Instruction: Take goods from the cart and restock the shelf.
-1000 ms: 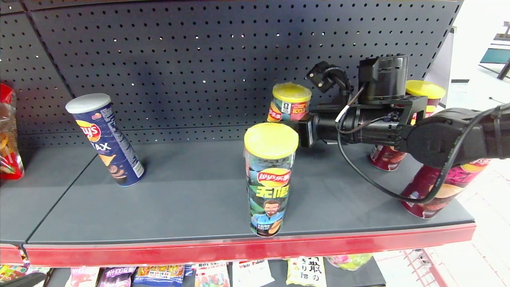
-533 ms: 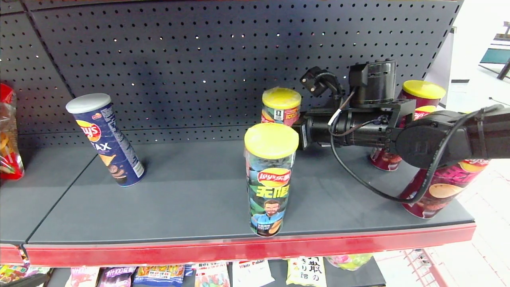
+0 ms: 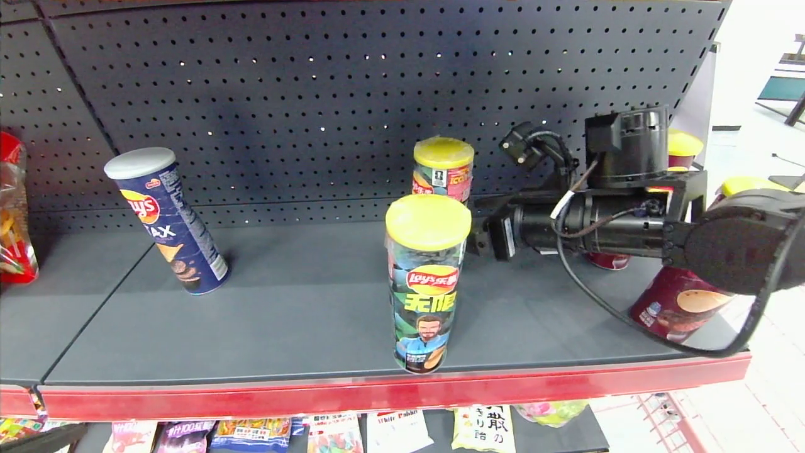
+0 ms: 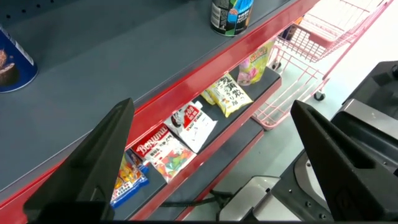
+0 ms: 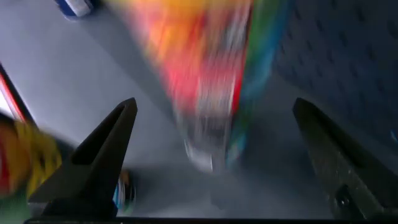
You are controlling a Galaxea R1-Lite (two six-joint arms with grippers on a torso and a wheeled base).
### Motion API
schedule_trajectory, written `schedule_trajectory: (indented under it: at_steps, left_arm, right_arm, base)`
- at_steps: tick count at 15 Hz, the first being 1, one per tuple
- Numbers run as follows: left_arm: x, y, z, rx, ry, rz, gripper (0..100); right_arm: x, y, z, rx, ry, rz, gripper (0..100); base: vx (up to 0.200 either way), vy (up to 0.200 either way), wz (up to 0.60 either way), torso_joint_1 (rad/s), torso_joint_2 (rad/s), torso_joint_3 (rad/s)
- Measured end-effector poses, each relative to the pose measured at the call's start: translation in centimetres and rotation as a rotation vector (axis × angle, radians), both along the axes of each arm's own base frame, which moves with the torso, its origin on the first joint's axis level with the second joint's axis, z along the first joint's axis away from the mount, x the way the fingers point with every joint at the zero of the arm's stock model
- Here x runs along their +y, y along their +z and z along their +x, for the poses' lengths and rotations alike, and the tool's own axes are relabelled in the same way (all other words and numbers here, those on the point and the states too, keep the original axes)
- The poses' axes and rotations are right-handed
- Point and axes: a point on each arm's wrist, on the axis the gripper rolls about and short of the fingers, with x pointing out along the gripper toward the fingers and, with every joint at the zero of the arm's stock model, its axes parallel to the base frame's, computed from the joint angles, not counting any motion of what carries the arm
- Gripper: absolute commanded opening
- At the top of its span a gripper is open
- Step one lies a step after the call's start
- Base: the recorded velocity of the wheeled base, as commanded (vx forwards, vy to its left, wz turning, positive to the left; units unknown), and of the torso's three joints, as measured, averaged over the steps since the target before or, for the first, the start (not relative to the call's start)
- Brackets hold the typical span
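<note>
Yellow-lidded chip can (image 3: 443, 167) now stands freed at the back of the shelf (image 3: 302, 302). The right gripper (image 5: 212, 102), fingers spread, has drawn away rightward, so this placement looks done.

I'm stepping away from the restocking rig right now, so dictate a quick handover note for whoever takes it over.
Left pincer: open, empty, out by the shelf's red front edge.
Right pincer: open, beside the rear yellow-lidded can, not gripping it.
Done: that can stands at the back; front yellow-lidded can, blue can and maroon cans are shelved.
Left: fetch more from the pink cart; its load cannot be judged.
</note>
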Motion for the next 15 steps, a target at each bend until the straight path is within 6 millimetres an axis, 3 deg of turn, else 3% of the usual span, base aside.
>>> schedule_trajectory:
  at_steps: [6, 10, 15]
  left_arm:
    - [-0.8, 1.8, 3.0, 0.079, 0.001, 0.021, 100]
    - [-1.9, 2.9, 7.3, 0.077, -0.004, 0.020, 100]
    - [-3.9, 1.9, 12.4, 0.166, -0.045, 0.051, 100]
  right_arm:
    - [-3.9, -0.6, -6.1, 0.028, -0.061, -0.038, 100]
    - [-6.4, -0.4, -10.4, 0.010, -0.064, -0.016, 100]
    - [-9.5, -1.4, -17.1, -0.036, -0.011, 0.021, 100]
  base:
    - [0.000, 0.000, 0.00, 0.000, 0.00, 0.000]
    - [0.000, 0.000, 0.00, 0.000, 0.00, 0.000]
    - [0.000, 0.000, 0.00, 0.000, 0.00, 0.000]
